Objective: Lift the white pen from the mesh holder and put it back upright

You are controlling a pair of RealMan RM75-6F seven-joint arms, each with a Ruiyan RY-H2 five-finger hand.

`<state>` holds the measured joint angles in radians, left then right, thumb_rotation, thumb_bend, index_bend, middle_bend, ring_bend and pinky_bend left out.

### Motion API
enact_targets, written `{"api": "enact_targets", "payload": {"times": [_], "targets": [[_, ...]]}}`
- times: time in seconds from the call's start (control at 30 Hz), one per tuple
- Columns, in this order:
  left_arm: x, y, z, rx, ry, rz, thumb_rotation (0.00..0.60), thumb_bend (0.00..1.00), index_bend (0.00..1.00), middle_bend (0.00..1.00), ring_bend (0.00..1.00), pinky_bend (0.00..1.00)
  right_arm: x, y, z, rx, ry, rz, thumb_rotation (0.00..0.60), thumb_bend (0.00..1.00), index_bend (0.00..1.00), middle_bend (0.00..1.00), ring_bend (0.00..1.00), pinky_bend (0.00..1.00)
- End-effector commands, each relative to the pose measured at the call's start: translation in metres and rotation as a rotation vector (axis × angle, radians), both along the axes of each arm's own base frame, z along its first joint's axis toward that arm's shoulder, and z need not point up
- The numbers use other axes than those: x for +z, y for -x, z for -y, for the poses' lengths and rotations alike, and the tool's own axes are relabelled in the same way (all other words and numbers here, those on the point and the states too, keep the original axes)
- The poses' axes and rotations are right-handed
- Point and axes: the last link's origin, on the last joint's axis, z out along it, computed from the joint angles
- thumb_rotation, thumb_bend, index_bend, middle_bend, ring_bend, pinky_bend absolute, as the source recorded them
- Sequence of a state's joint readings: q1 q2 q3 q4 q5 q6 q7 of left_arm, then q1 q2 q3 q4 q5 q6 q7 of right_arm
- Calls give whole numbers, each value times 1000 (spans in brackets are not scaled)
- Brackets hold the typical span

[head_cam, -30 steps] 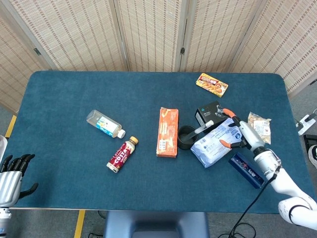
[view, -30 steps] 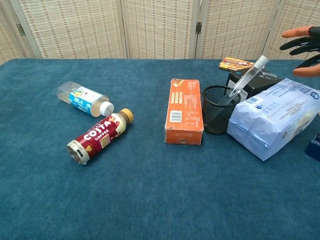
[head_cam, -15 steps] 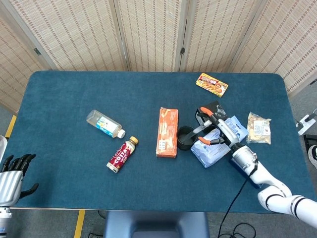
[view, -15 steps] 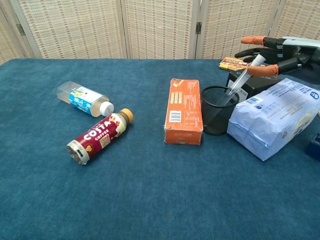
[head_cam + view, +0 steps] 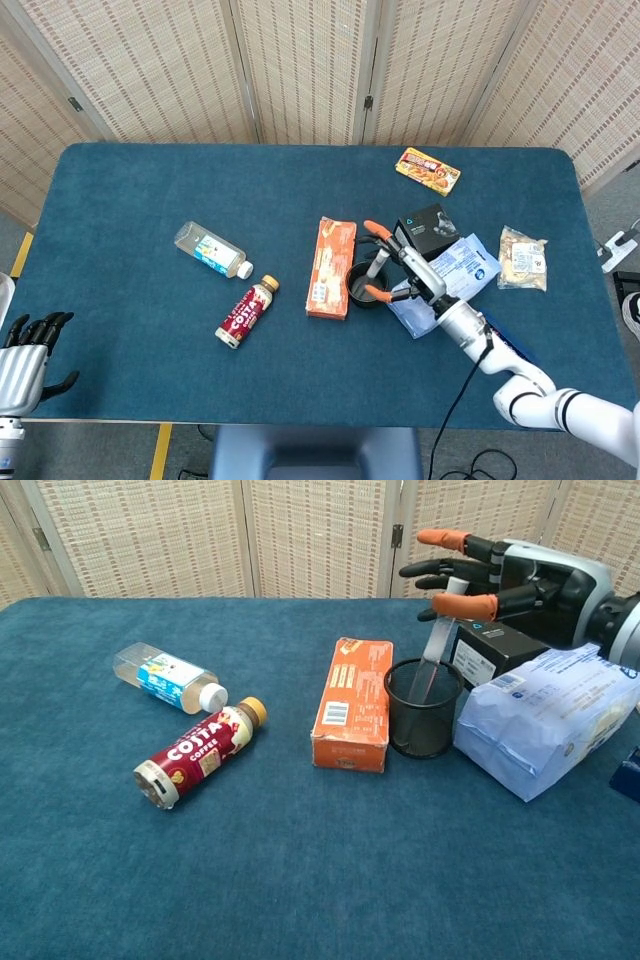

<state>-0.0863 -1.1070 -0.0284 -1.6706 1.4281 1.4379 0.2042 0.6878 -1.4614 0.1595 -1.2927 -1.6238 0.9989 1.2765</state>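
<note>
Over the mesh holder (image 5: 362,283), in the head view, my right hand (image 5: 398,268) hangs with its fingers spread around the top of the white pen (image 5: 379,262). The pen stands in the holder, its upper end poking out toward the black box (image 5: 425,226) behind. From up here I cannot tell whether my fingers actually touch the pen. The orange carton (image 5: 328,267) lies just left of the holder, touching or nearly so; the white bag (image 5: 440,283) lies just right of it. My left hand (image 5: 28,352) hovers far to the left of the holder, at the table's near corner, fingers curled, holding nothing.

In the chest view the holder (image 5: 424,721) sits between the carton (image 5: 352,718) and the bag (image 5: 546,723). The pen (image 5: 437,645) leans a little to the right inside it, its tip down in the mesh and its cap up between my right hand's (image 5: 497,572) fingertips (image 5: 468,606). The thumb and the fingers above it bracket the cap, still apart rather than pinched, so I judge I have no hold yet.

So I am at the reach-and-grasp step; nothing is lifted. Next I need to close thumb and finger on the cap, then draw the pen straight up without tipping the holder or nudging the carton.
</note>
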Motion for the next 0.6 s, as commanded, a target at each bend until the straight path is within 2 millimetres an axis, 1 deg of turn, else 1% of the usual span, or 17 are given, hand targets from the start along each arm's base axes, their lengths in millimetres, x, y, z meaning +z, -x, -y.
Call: {"api": "enact_targets", "payload": {"times": [0.03, 0.17, 0.4, 0.5, 0.6], "targets": [[0, 1, 0, 2, 0, 1, 600, 250, 179, 192, 202, 117, -5, -11, -8, 40, -27, 22, 600, 231, 0, 173, 72, 197], [-1, 1, 0, 3, 4, 5, 600, 249, 179, 192, 202, 117, -7, -22, -15, 84, -40, 25, 600, 232, 0, 173, 72, 197], [-1, 4, 1, 12, 4, 10, 600, 251, 179, 192, 203, 117, -1, -30, -21, 128, 1, 7, 600, 232, 0, 173, 72, 197], [-1, 4, 1, 9, 4, 13, 600, 250, 178, 192, 203, 117, 7, -32, -23, 163, 34, -11, 600, 232, 0, 172, 72, 197], [0, 4, 1, 11, 3, 13, 600, 249, 179, 192, 202, 117, 20, -35, -24, 208, 87, -48, 600, 232, 0, 168, 71, 195]]}}
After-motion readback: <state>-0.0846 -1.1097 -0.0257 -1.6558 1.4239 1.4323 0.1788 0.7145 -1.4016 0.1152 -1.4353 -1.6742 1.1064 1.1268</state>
